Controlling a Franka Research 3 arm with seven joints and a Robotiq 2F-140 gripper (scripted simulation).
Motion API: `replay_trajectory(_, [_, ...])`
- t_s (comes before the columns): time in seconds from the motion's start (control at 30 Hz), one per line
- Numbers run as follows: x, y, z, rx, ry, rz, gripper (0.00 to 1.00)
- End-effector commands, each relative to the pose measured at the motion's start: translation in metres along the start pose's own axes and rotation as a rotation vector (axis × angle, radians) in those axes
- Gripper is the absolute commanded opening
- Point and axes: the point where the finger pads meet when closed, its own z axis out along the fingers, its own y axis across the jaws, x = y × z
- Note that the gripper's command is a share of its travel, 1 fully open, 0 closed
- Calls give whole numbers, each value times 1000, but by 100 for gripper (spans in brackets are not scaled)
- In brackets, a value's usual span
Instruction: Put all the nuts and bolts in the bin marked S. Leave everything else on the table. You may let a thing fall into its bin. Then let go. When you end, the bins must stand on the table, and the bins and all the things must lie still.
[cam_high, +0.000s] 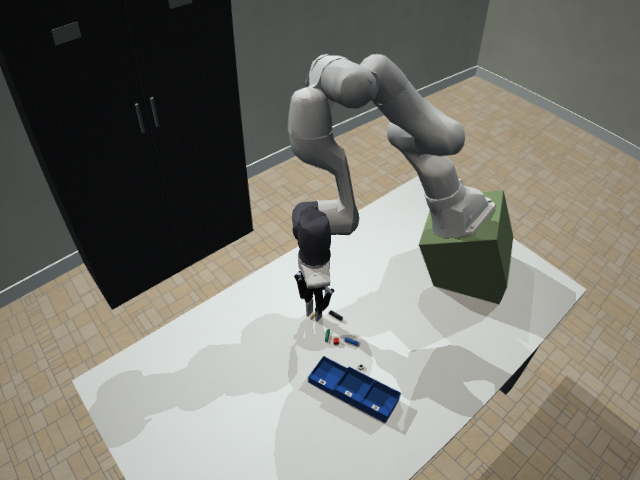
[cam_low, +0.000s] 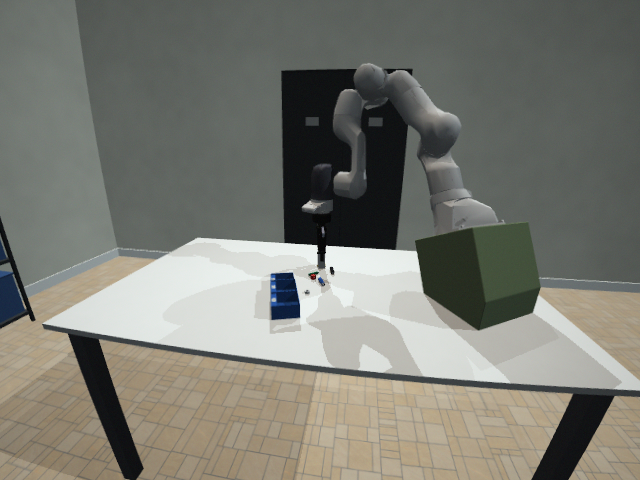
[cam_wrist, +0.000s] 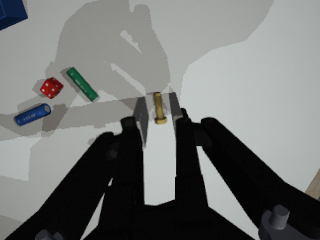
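A brass bolt (cam_high: 312, 316) (cam_wrist: 159, 107) lies on the table, its head toward the gripper's base in the wrist view. My gripper (cam_high: 313, 316) (cam_low: 321, 265) (cam_wrist: 158, 105) points down and is partly open, low at the table, with one finger on each side of the bolt. Gaps show between bolt and fingers in the wrist view. A small silver nut (cam_high: 361, 367) (cam_low: 307, 292) lies beside the blue three-compartment bin block (cam_high: 361, 403) (cam_low: 285, 312) (cam_wrist: 10, 15). Its white labels are too small to read. The compartments look empty in the top view.
A green stick (cam_high: 327, 335) (cam_wrist: 82, 84), a red die (cam_high: 336, 341) (cam_wrist: 51, 88) and a blue cylinder (cam_high: 352, 341) (cam_wrist: 32, 114) lie between gripper and bins. A black cylinder (cam_high: 335, 315) (cam_low: 331, 270) lies close beside the fingers. The green block (cam_high: 465, 268) carries the arm's base.
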Motion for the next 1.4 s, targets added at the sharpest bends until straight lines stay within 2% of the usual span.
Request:
replay_trajectory(0.0, [2, 0, 0, -1, 8, 14, 18])
replay_trajectory(0.03, [2, 0, 0, -1, 8, 14, 18])
replay_trajectory(0.07, [2, 0, 0, -1, 8, 14, 6])
replay_trajectory(1.1, [2, 0, 0, -1, 8, 14, 6])
replay_trajectory(1.37, [2, 0, -20, -1, 8, 14, 6])
